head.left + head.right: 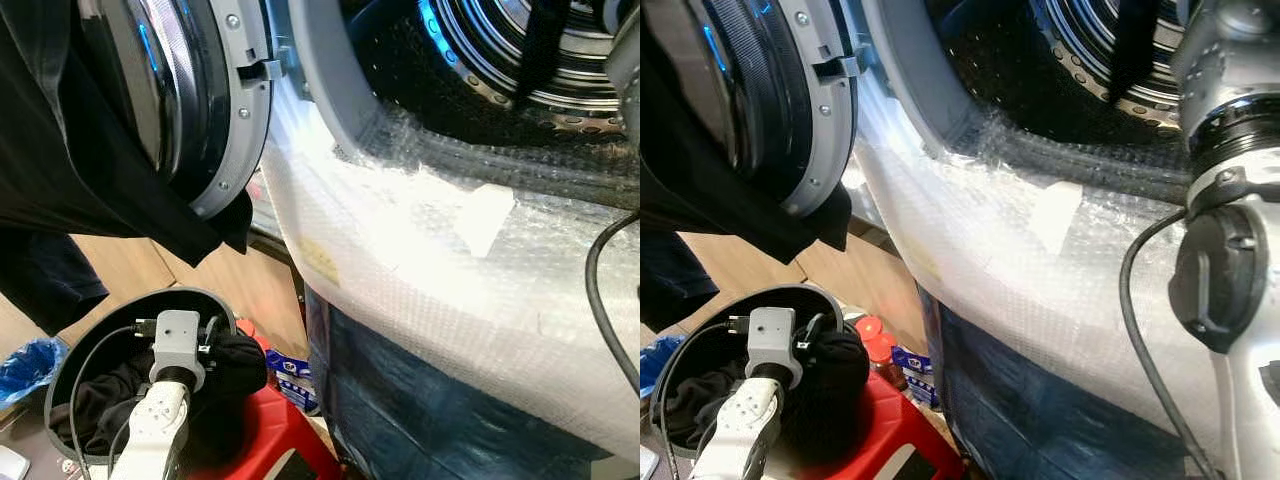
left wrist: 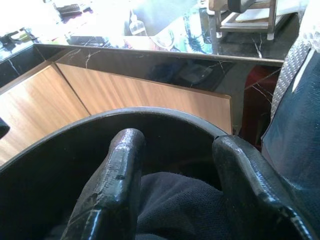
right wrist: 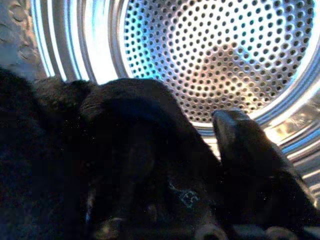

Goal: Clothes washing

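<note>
Bubble wrap [image 1: 420, 250] fronts washer; black garment [image 1: 90, 190] drapes its door [image 1: 215, 90].

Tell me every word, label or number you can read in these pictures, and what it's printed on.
Nothing here can be read for certain.
Blue and white packet on the floor beside the red stool: carries print, too small and blurred to read.
Yellowish sticker under the bubble wrap on the washing machine: any print is washed out by glare.
Red-capped bottles by the stool: no legible label.
</note>
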Motion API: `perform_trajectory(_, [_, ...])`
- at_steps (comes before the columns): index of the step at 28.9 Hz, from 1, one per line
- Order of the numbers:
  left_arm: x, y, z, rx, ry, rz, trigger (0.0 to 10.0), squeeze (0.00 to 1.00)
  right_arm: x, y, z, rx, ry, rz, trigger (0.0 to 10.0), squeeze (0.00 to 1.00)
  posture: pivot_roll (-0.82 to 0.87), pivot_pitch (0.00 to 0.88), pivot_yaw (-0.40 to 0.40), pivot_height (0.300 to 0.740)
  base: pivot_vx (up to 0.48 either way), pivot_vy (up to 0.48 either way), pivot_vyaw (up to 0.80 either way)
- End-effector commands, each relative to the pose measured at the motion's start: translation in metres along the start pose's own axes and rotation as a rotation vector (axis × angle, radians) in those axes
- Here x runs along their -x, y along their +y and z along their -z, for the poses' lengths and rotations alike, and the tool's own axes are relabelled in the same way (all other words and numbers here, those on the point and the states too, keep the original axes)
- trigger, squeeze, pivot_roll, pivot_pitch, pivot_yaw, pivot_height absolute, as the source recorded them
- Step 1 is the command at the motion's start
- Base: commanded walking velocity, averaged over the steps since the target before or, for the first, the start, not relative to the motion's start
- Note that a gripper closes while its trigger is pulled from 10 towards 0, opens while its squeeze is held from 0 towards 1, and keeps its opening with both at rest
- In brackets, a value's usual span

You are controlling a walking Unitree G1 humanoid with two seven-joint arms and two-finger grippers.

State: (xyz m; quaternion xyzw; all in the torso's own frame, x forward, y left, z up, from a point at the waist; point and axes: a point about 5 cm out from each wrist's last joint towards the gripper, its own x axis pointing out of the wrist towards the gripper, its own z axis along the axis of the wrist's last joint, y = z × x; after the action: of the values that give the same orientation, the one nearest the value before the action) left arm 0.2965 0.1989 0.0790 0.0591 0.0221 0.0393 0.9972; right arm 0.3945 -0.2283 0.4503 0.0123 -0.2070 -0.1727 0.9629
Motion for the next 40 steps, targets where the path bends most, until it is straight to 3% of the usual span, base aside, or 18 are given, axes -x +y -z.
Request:
perform_trajectory(1, [0.002,0.003,0.003,-0.009,0.022,0.009,10.0,0.00,0.000,-0.003,-0.019,-0.001,-0.096,0.037,10.0,1.00,-0.01,0.066,0.159,0.740,0.000,0.000,0.00])
perform_trajectory(3, [0.002,0.003,0.003,-0.005,0.019,0.003,10.0,0.00,0.001,-0.002,-0.034,0.036,-0.189,0.038,10.0,1.00,-0.01,0.072,0.160,0.740,0.000,0.000,0.00])
perform_trajectory(5, [0.002,0.003,0.002,-0.003,0.014,0.001,10.0,0.00,0.003,0.011,-0.036,0.107,-0.223,-0.040,10.0,1.00,-0.01,0.072,0.160,0.740,0.000,0.000,0.00])
perform_trajectory(8, [0.003,0.001,0.003,-0.005,0.025,0.015,10.0,0.00,0.005,0.031,0.009,0.210,-0.011,-0.184,10.0,1.00,-0.02,0.074,0.162,0.740,0.000,0.000,0.00])
perform_trajectory(10, [0.003,-0.001,0.003,-0.002,0.025,0.020,10.0,0.00,0.007,0.034,0.021,0.238,0.030,-0.202,10.0,1.00,-0.02,0.069,0.163,0.740,0.000,0.000,0.00])
perform_trajectory(12, [0.003,-0.002,0.001,0.003,0.017,0.023,10.0,0.00,0.006,0.030,0.014,0.190,-0.004,-0.154,10.0,1.00,-0.02,0.069,0.164,0.740,0.000,0.000,0.00])
perform_trajectory(16, [0.002,-0.002,0.001,0.002,0.015,0.024,10.0,0.00,0.005,0.028,0.001,0.210,-0.060,-0.127,10.0,1.00,-0.02,0.069,0.164,0.740,0.000,0.000,0.00])
perform_trajectory(18, [0.002,-0.001,-0.001,0.005,0.008,0.016,10.0,0.00,0.006,0.017,-0.049,0.179,-0.305,0.010,10.0,1.00,-0.01,0.073,0.160,0.740,0.000,0.000,0.00])
perform_trajectory(20, [0.002,-0.001,-0.001,0.007,0.007,0.013,10.0,0.00,0.007,0.013,-0.058,0.178,-0.364,0.048,10.0,1.00,-0.01,0.072,0.158,0.740,0.000,0.000,0.00])
perform_trajectory(22, [0.002,-0.001,-0.001,0.009,0.008,0.012,10.0,0.00,0.006,0.018,-0.046,0.209,-0.303,0.006,10.0,1.00,-0.02,0.072,0.158,0.740,0.000,0.000,0.00])
perform_trajectory(25, [0.002,-0.002,0.000,0.011,0.013,0.015,10.0,0.00,0.006,0.036,0.009,0.275,-0.016,-0.198,10.0,1.00,-0.02,0.068,0.156,0.740,0.000,0.000,0.00])
perform_trajectory(28, [0.002,-0.005,0.000,0.011,0.015,0.025,10.0,0.00,0.008,0.036,0.023,0.306,0.019,-0.196,10.0,1.00,-0.01,0.070,0.157,0.740,0.000,0.000,0.00])
perform_trajectory(33, [0.002,-0.006,-0.001,0.017,0.010,0.027,10.0,0.00,0.006,0.032,-0.024,0.216,-0.190,-0.112,10.0,1.00,-0.01,0.070,0.156,0.740,0.000,0.000,0.00])
perform_trajectory(34, [0.002,-0.005,-0.001,0.019,0.007,0.023,10.0,0.00,0.008,0.023,-0.056,0.160,-0.344,-0.017,10.0,1.00,-0.01,0.070,0.153,0.740,0.000,0.000,0.00])
perform_trajectory(35, [0.002,-0.005,-0.002,0.021,0.005,0.020,10.0,0.00,0.009,0.018,-0.068,0.142,-0.403,0.023,10.0,1.00,-0.01,0.070,0.153,0.740,0.000,0.000,0.00])
perform_trajectory(38, [0.001,-0.004,-0.003,0.026,-0.003,0.014,10.0,0.00,0.011,0.015,-0.077,0.134,-0.442,0.041,10.0,1.00,-0.01,0.071,0.151,0.740,0.000,0.000,0.00])
perform_trajectory(39, [0.001,-0.005,-0.003,0.026,-0.002,0.016,10.0,0.00,0.009,0.018,-0.068,0.127,-0.401,-0.006,10.0,0.45,-0.01,0.071,0.151,0.740,0.000,0.000,0.00])
perform_trajectory(40, [0.001,-0.006,-0.003,0.026,-0.002,0.020,10.0,0.00,0.008,0.020,-0.060,0.141,-0.370,-0.021,10.0,0.00,-0.01,0.074,0.153,0.740,0.000,0.000,0.00])
